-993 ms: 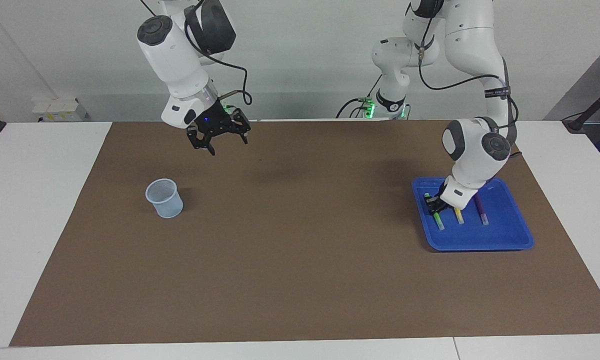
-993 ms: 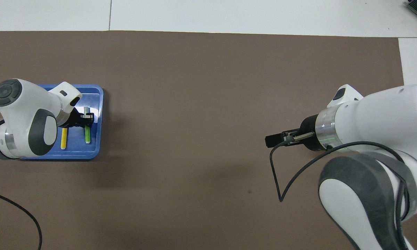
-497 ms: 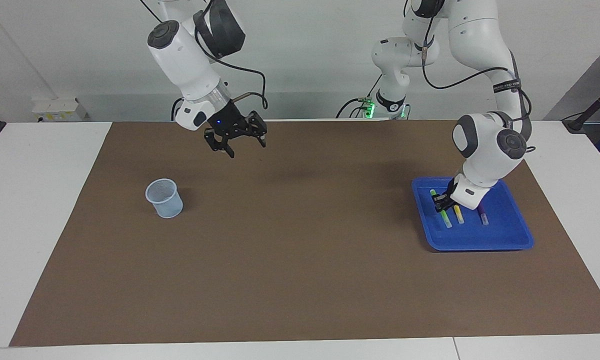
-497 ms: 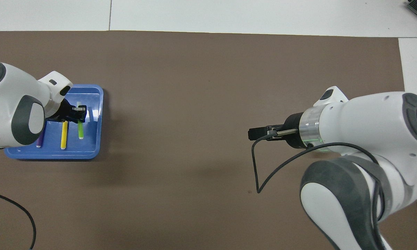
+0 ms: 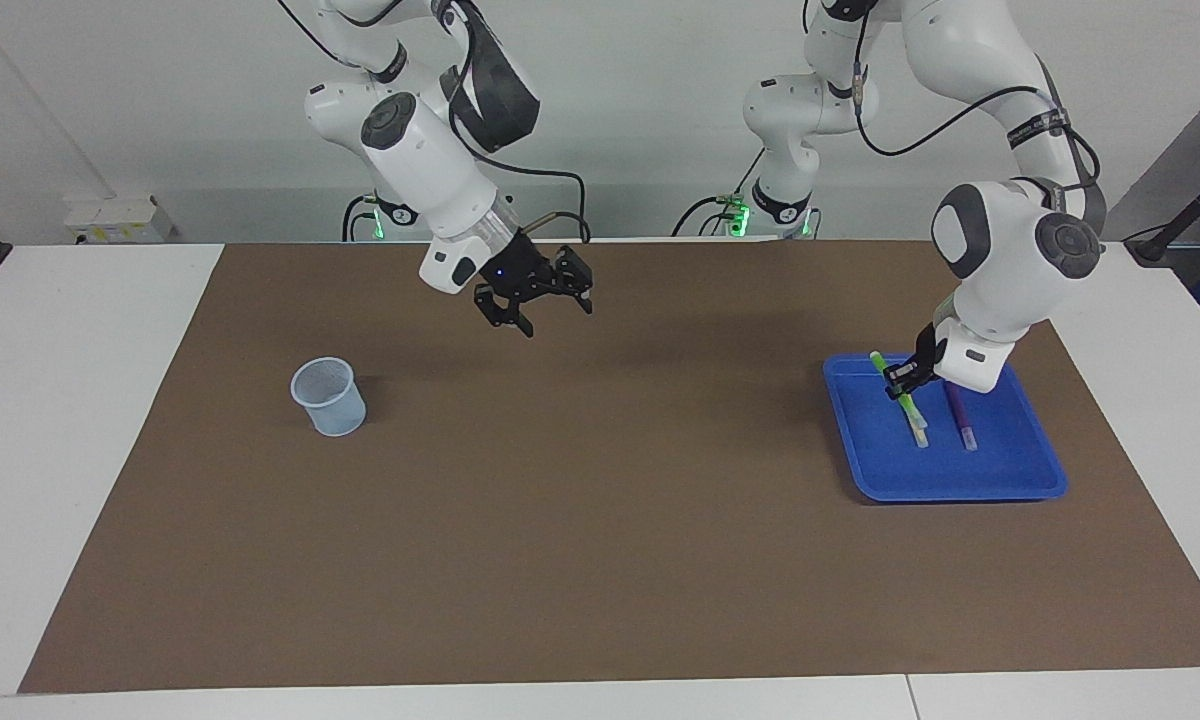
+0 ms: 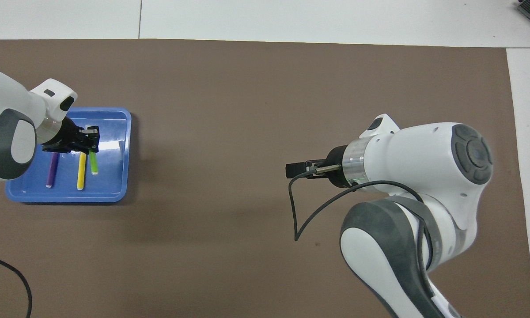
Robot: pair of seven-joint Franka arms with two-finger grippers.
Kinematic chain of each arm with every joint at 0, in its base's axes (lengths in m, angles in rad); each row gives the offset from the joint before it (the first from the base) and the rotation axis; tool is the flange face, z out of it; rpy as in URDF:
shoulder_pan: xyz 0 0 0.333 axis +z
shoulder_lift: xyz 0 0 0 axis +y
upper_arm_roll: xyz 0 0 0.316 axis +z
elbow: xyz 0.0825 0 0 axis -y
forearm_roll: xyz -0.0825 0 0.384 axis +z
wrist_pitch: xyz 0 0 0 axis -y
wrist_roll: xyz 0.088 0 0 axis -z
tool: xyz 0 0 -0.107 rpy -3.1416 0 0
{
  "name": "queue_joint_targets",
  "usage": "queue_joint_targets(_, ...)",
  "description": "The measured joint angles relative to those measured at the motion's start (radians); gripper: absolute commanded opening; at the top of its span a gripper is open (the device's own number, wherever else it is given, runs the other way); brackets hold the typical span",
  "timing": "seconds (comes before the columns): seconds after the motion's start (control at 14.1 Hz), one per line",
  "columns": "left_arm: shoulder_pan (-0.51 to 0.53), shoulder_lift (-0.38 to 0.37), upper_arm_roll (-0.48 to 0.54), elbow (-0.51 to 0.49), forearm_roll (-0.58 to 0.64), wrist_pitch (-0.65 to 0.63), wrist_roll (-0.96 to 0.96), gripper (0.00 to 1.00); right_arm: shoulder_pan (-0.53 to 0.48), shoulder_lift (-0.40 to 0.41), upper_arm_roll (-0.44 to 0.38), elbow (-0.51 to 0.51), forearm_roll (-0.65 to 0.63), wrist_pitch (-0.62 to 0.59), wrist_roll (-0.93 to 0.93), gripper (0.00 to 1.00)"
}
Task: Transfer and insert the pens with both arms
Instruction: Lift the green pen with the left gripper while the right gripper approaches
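My left gripper (image 5: 903,378) (image 6: 89,139) is shut on the green pen (image 5: 911,411) (image 6: 93,163). It holds the pen tilted in the air over the blue tray (image 5: 960,476) (image 6: 111,187). The yellow pen (image 6: 81,172) and the purple pen (image 5: 961,421) (image 6: 52,170) lie side by side in the tray. In the facing view the green pen covers most of the yellow one. My right gripper (image 5: 548,310) (image 6: 294,170) hangs open and empty over the brown mat, around the table's middle.
A pale blue mesh cup (image 5: 330,397) stands upright on the brown mat (image 5: 600,520) toward the right arm's end of the table. In the overhead view my right arm covers the cup. A black cable loops off the right wrist.
My left gripper has risen with the green pen, lifting it off the tray floor. The right arm has swung from near the cup toward the table's middle, gripper still open.
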Motion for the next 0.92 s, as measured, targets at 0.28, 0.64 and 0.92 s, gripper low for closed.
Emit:
queue_joint_targets(0.28, -0.001, -0.080, -0.004, 0.010, -0.100, -0.067, -0.265, 0.00, 0.069, 0.009, 0.001, 0.001, 0.124, 0.076, 0.159, 1.00)
queue_joint_targets(0.64, -0.010, -0.140, -0.015, 0.010, -0.212, -0.073, -0.583, 0.00, 0.166, 0.013, 0.002, 0.001, 0.172, 0.194, 0.390, 1.00)
queue_joint_targets(0.92, -0.043, -0.196, -0.018, -0.006, -0.299, -0.083, -0.787, 0.00, 0.178, 0.015, 0.001, 0.001, 0.306, 0.224, 0.405, 1.00)
